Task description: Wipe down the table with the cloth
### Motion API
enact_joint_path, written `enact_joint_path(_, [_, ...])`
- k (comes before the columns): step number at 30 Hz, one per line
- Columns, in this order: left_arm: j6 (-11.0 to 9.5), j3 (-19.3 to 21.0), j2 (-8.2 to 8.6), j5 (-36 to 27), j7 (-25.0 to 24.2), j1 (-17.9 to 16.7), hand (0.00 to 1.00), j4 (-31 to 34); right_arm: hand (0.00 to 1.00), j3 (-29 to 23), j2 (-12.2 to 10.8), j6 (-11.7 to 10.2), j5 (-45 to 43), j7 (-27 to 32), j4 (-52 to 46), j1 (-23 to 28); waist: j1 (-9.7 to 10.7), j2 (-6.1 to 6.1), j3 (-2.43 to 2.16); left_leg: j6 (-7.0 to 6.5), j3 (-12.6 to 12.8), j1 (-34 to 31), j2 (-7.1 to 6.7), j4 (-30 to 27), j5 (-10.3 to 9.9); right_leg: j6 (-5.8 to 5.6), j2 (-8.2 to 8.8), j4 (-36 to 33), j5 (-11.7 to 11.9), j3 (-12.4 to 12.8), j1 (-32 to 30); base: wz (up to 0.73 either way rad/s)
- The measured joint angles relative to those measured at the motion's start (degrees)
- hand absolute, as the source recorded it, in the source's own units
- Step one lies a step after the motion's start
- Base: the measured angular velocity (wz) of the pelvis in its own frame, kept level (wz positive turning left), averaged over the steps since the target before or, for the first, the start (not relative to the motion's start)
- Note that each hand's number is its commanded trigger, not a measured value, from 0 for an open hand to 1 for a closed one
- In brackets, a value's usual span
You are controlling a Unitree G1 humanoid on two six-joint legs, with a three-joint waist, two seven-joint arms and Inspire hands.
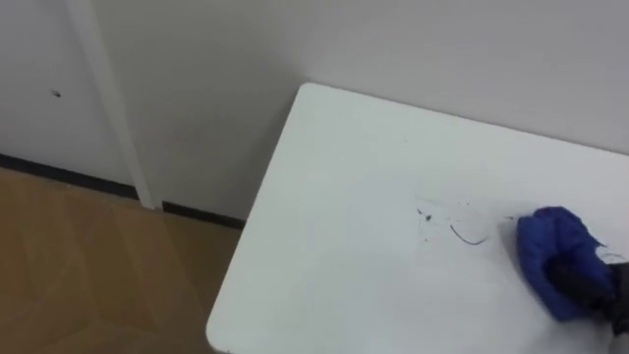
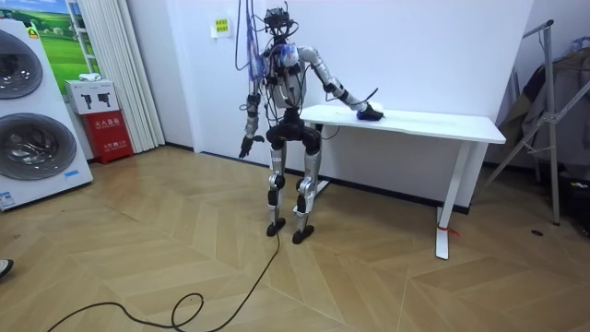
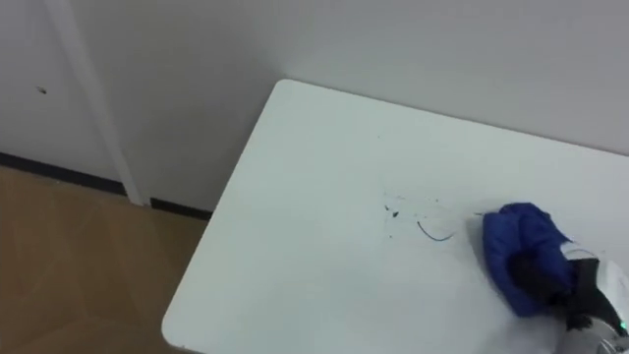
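A white table (image 1: 334,226) stands against the wall, and I stand at its left end (image 2: 318,112). Thin dark pen marks (image 1: 452,224) sit on the top, toward the right. Just to the right of them lies a bunched blue cloth (image 1: 550,241), with my right hand (image 1: 582,283) on it, dark fingers curled into its folds. The cloth's left edge is a short way from the marks (image 3: 418,221). In the room view my right arm reaches out over the table to the cloth (image 2: 371,112), while my left hand (image 2: 245,146) hangs open at my side.
The table's rounded left corner (image 1: 307,90) and front edge border wooden floor (image 1: 88,275). A white post (image 1: 113,108) runs down the wall at the left. Washing machines (image 2: 28,120), a red box (image 2: 103,134) and a metal rack (image 2: 553,111) stand around the room.
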State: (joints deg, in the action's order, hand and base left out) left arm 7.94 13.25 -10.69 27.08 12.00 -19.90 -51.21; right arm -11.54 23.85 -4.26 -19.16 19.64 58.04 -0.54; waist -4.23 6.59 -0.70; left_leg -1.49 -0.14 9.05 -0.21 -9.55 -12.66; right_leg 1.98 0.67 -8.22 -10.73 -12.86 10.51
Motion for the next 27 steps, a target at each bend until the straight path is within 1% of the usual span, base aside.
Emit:
enact_joint_path(3, [0.00, -0.04, -0.02, -0.04, 0.00, 0.75, 0.00, 0.02, 1.00, -1.10, -0.05, 0.08, -1.03, 1.32, -0.01, 1.97, 0.96, -0.09, -0.06, -0.05, 0.09, 0.64, 0.07, -0.21, -0.30, -0.25, 0.04, -0.49, -0.15, 0.07, 0.62, -0.03])
enact_joint_path(6, [0.00, -0.25, 0.01, -0.01, 0.01, 1.39, 0.00, -0.31, 1.00, -0.94, -0.11, 0.27, -1.58, 3.05, -0.13, 3.10, 0.71, -0.18, -0.10, -0.06, 0.51, 0.73, 0.00, -0.50, -0.30, -0.25, 0.11, -0.58, -0.15, 0.32, 0.66, -0.10])
enact_joint_path(7, [0.00, -0.32, 0.04, 0.01, 0.02, 1.53, 0.00, -0.41, 1.00, -0.94, -0.24, 0.59, -1.69, 3.10, -0.36, 2.87, 0.68, -0.25, -0.14, -0.06, 0.59, 0.77, -0.01, -0.53, -0.30, -0.25, 0.09, -0.61, -0.15, 0.44, 0.66, -0.10])
enact_joint_path(8, [0.04, -1.09, -0.02, 0.00, 0.02, 1.36, 0.00, -0.81, 1.00, -0.26, -0.52, 1.41, -2.17, 3.28, -0.94, 2.21, 0.55, -0.37, -0.18, -0.07, 0.59, 0.76, -0.07, -0.59, -0.29, -0.26, 0.11, -0.65, -0.13, 0.52, 0.64, -0.10])
enact_joint_path(9, [0.29, -1.76, 0.10, -0.04, -0.01, 1.32, 0.00, -0.99, 1.00, 0.58, -0.65, 3.09, -2.99, 3.46, -2.67, 1.91, 0.26, -0.55, -0.22, -0.08, 0.88, 0.78, -0.04, -0.59, -0.29, -0.26, 0.11, -0.81, -0.13, 0.72, 0.46, -0.13])
enact_joint_path(10, [0.52, -2.37, 0.13, -0.03, -0.01, 1.31, 0.00, -0.99, 1.00, 1.46, -0.61, 4.02, -3.22, 3.58, -3.44, 1.77, -0.14, -0.61, -0.19, -0.08, 1.27, 0.85, 0.05, -0.56, -0.29, -0.26, 0.07, -0.91, -0.12, 1.01, 0.35, -0.27])
enact_joint_path(11, [0.63, -3.12, 0.21, -0.01, -0.04, 1.31, 0.00, -0.99, 1.00, 2.45, -0.89, 6.29, -3.96, 3.52, -4.99, 1.21, -1.20, -0.71, -0.13, -0.03, 2.08, 1.16, 0.29, -0.37, -0.31, -0.18, -0.18, -1.21, -0.08, 1.95, 0.10, -0.39])
enact_joint_path(12, [0.89, -4.13, 0.21, -0.04, -0.20, 1.41, 0.00, -1.13, 1.00, 4.27, -1.50, 8.93, -5.72, 3.20, -6.82, 0.12, -1.87, -0.72, -0.10, 0.09, 2.87, 1.24, 0.51, -0.23, -0.29, -0.09, -0.32, -1.80, -0.03, 2.34, -0.60, -0.47])
enact_joint_path(13, [0.94, -4.76, 0.24, -0.03, -0.33, 1.62, 0.00, -1.12, 1.00, 5.55, -1.77, 10.33, -6.71, 2.88, -8.65, -0.10, -2.62, -0.79, -0.06, 0.15, 3.46, 1.21, 0.69, -0.12, -0.26, 0.07, -0.47, -1.98, 0.07, 2.91, -0.81, -0.57])
enact_joint_path(14, [0.95, -5.73, 0.33, 0.00, -0.46, 2.05, 0.00, -1.15, 1.00, 9.17, -2.68, 12.64, -9.51, 1.42, -13.00, -1.07, -3.93, -0.88, 0.19, 0.28, 4.36, 1.04, 0.96, -0.03, -0.18, 0.36, -0.78, -2.64, 0.25, 3.83, -1.79, -0.69])
enact_joint_path(15, [1.08, -6.91, 0.34, 0.00, -0.44, 2.21, 0.00, -1.20, 1.00, 14.05, -3.53, 14.38, -12.76, -1.01, -18.11, -2.63, -4.99, -1.04, 0.32, 0.36, 4.44, 1.00, 1.16, 0.04, -0.16, 0.64, -1.16, -2.65, 0.56, 4.38, -2.37, -0.85])
enact_joint_path(16, [1.43, -8.03, 0.34, -0.04, -0.42, 2.81, 0.00, -1.78, 1.00, 19.59, -4.25, 14.84, -15.58, -3.38, -22.04, -5.00, -6.36, -1.17, 0.47, 0.53, 4.48, 1.05, 1.38, 0.03, -0.25, 0.94, -1.40, -2.52, 0.92, 3.99, -2.75, -0.63])
enact_joint_path(17, [1.76, -8.39, 0.36, -0.05, -0.42, 2.89, 0.00, -1.88, 1.00, 21.84, -5.34, 14.85, -16.94, -4.43, -23.05, -6.66, -6.63, -1.09, 0.65, 0.64, 4.39, 1.01, 1.38, 0.00, -0.24, 1.04, -1.48, -2.42, 1.02, 3.60, -2.80, -0.24])
enact_joint_path(18, [2.27, -9.25, 0.39, -0.03, -0.46, 3.50, 0.00, -1.86, 1.00, 25.37, -7.81, 14.34, -19.59, -6.31, -23.63, -9.60, -6.87, -0.78, 1.00, 0.88, 3.66, 0.60, 1.32, -0.10, -0.12, 1.13, -1.47, -2.17, 1.07, 2.71, -2.85, 0.16])
enact_joint_path(19, [2.50, -9.76, 0.57, -0.03, -0.51, 4.06, 0.00, -1.82, 1.00, 26.34, -8.80, 13.94, -20.55, -7.21, -23.67, -10.53, -6.93, -0.66, 1.12, 0.94, 3.08, 0.42, 1.26, -0.14, -0.07, 1.14, -1.39, -1.79, 1.07, 2.38, -3.05, 0.43])
enact_joint_path(20, [2.78, -10.94, 0.98, -0.01, -0.75, 4.37, 0.00, -1.17, 1.00, 27.60, -10.12, 13.27, -21.69, -8.90, -23.96, -12.09, -7.67, -0.77, 1.14, 0.94, 2.12, 0.01, 1.11, -0.13, -0.05, 1.09, -1.22, -1.28, 0.97, 1.63, -3.04, 0.53])
enact_joint_path(21, [3.14, -11.84, 1.27, -0.01, -1.13, 3.61, 0.00, 0.23, 1.00, 28.37, -10.41, 12.83, -21.85, -9.56, -23.67, -13.13, -8.30, -1.02, 1.17, 0.78, 1.38, -0.38, 0.67, -0.14, 0.19, 0.84, -1.00, -1.06, 0.71, 1.08, -3.02, 0.50])
enact_joint_path(22, [3.18, -12.14, 1.29, -0.06, -1.14, 3.39, 0.00, 0.82, 1.00, 28.27, -10.39, 12.59, -21.85, -9.51, -23.67, -13.14, -8.68, -1.10, 1.17, 0.74, 1.05, -0.44, 0.56, -0.15, 0.22, 0.74, -0.86, -0.81, 0.65, 0.62, -2.92, 0.46])
enact_joint_path(23, [3.33, -12.24, 1.17, -0.05, -1.11, 2.00, 0.00, 1.46, 1.00, 28.15, -10.37, 12.32, -21.84, -8.48, -23.01, -12.44, -8.80, -1.15, 1.18, 0.63, 0.06, -0.44, 0.44, -0.12, 0.28, 0.57, -0.67, -0.34, 0.61, -0.31, -2.34, 0.38])
enact_joint_path(24, [3.67, -12.21, 0.97, -0.04, -1.09, 0.68, 0.00, 1.40, 1.00, 27.50, -9.95, 10.92, -21.49, -6.78, -22.82, -10.93, -8.41, -1.21, 1.16, 0.60, -0.42, -0.35, 0.29, -0.13, 0.28, 0.39, -0.41, -0.32, 0.51, -1.26, -1.93, 0.38])
enact_joint_path(25, [3.80, -11.94, 0.96, -0.06, -1.09, 0.27, 0.00, 1.26, 1.00, 27.05, -9.52, 9.65, -21.09, -5.71, -22.77, -9.81, -8.08, -1.21, 1.17, 0.59, -0.66, -0.37, 0.26, -0.16, 0.29, 0.28, -0.25, -0.27, 0.45, -1.73, -1.58, 0.46])
enact_joint_path(26, [3.77, -11.28, 1.01, -0.04, -1.09, 0.05, 0.00, 0.55, 1.00, 25.79, -8.93, 7.08, -19.26, -3.07, -22.58, -7.19, -7.23, -1.20, 1.15, 0.52, -1.13, -0.36, -0.04, -0.17, 0.33, -0.16, 0.09, -0.17, 0.18, -2.05, -0.84, 0.64])
enact_joint_path(27, [3.63, -10.81, 1.00, 0.03, -1.10, -0.02, 0.00, 0.36, 1.00, 23.69, -8.84, 4.77, -18.29, -0.17, -22.33, -4.35, -6.08, -1.29, 1.07, 0.26, -1.27, -0.27, -0.54, -0.21, 0.45, -0.55, 0.44, 0.23, -0.07, -2.14, -0.10, 0.71])
